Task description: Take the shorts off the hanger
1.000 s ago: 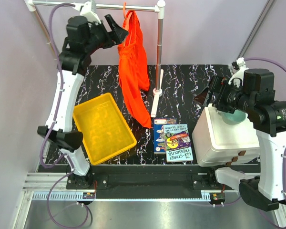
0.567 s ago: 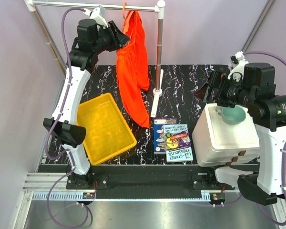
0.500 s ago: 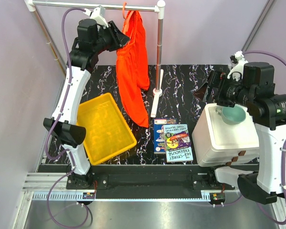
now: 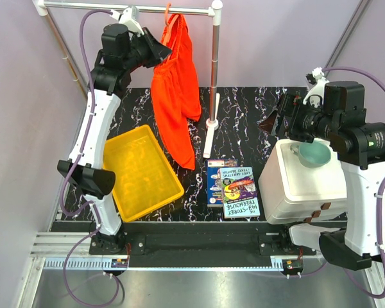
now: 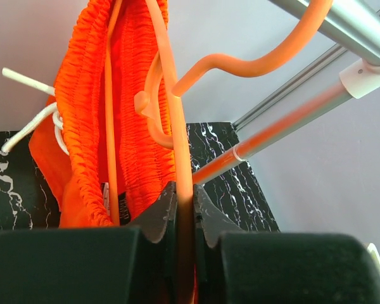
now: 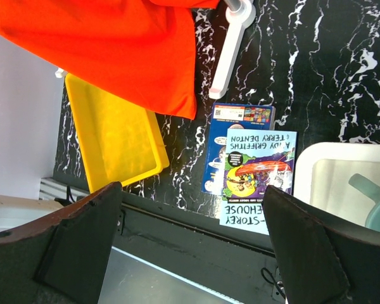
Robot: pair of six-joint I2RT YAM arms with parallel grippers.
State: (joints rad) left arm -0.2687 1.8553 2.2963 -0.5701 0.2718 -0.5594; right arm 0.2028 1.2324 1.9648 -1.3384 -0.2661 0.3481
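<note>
While right end effector [image 6: 191, 189] apart, left end effector [image 5: 184, 204] tight on slim plastic hanger [image 5: 240, 63].

The hand [image 5: 184, 206] pinches the hanger's [image 5: 180, 136] thin bar between closed fingers. The shorts [image 5: 82, 95] hang bunched behind, with a white drawstring [image 5: 26, 123] dangling at left. The hook [image 5: 253, 63] curves over the rail [image 5: 345, 24].

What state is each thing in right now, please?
shorts, hanging on the hanger, not removed.
hanger, hooked over the rail, pinched by the left gripper.
left gripper, shut on the hanger.
right gripper, jaws wide open, empty.
yellow tray, empty.
books, closed, lying flat.
</note>
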